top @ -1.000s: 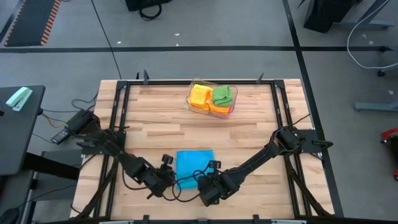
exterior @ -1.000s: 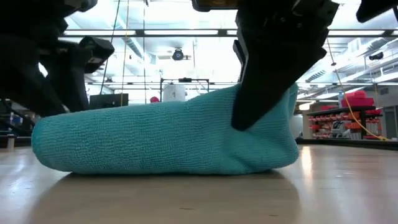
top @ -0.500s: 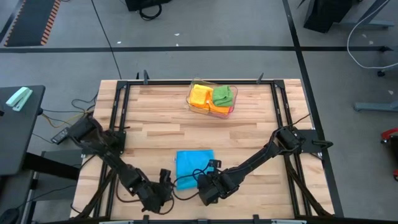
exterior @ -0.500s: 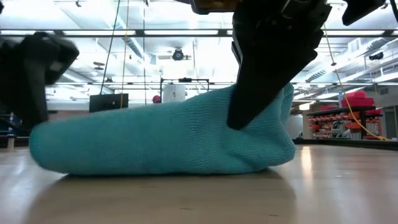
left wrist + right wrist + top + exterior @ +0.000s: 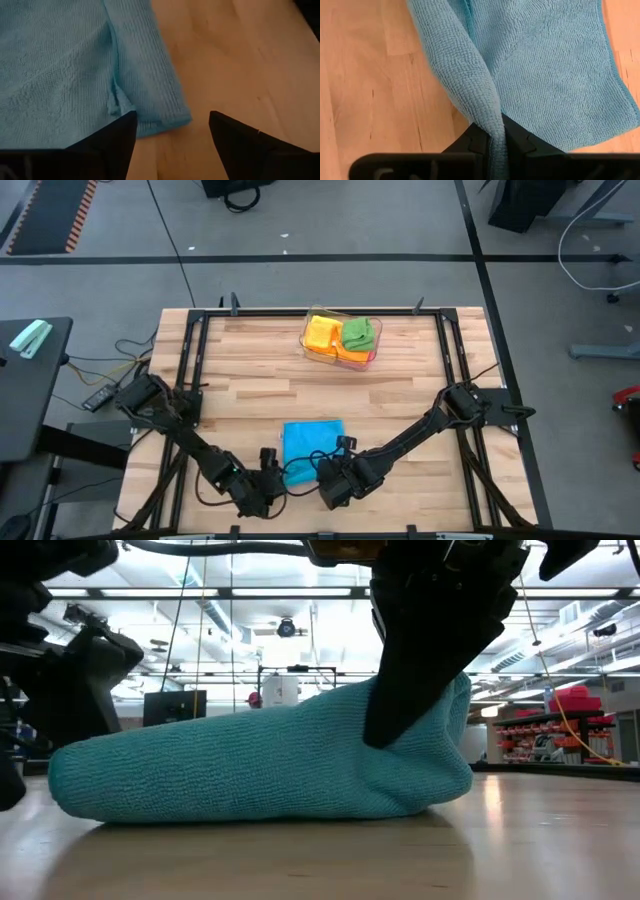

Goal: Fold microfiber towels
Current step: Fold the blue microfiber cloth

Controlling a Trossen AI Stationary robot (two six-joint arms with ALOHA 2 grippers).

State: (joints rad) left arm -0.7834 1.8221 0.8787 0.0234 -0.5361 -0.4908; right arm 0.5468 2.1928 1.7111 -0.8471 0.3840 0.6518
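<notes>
Towel [image 5: 311,446], the blue one, lies on the near middle of the bench [image 5: 400,380], partly folded, with its near right corner lifted; the other towels [image 5: 342,339] sit in a clear tray [image 5: 372,360] at the far edge, well apart; the step in hand looks like the fold of the blue one, judging by the layered edge in the left wrist view; the right tool [image 5: 495,137] is clenched on a twisted ridge of the cloth, which rises from the bench into its jaws; the left tool [image 5: 170,135] stands partly open and holds nothing, its fingers straddling the towel's near left corner [image 5: 172,117] just above the wood; the next move seems to call for the left tool to close on that corner, so that both near corners can be carried across to the far edge together; the pinch must take the whole layered edge, or the fold may slip apart.
</notes>
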